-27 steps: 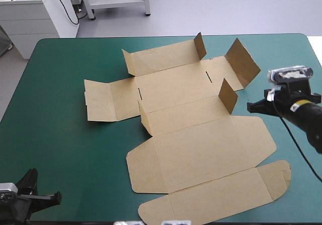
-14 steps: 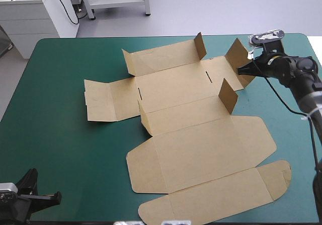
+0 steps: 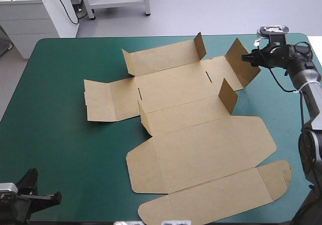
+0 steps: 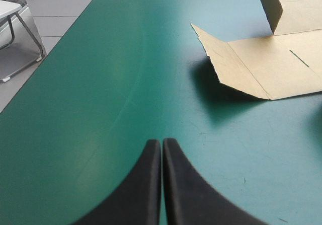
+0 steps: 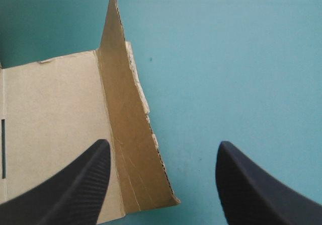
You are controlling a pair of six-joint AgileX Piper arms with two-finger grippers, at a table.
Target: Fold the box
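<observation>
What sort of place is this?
Probably a robotics lab: a teal-green covered table, a flat-cut brown board box on it, and robot arms with a black right claw and left claw.

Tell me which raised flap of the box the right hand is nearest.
The end flap at the box's right end, by the table's right edge. The open right hand is at it; other raised flaps stand farther left.

surface (image 3: 55,134): teal-green cover, fills most of the frame, rounded far corners | white cabinet (image 3: 35,16): upper left, just beyond the surface's far-left corner | grey metal frame (image 3: 118,2): top centre, 2 legs on pale grey floor (image 3: 211,8)
</observation>
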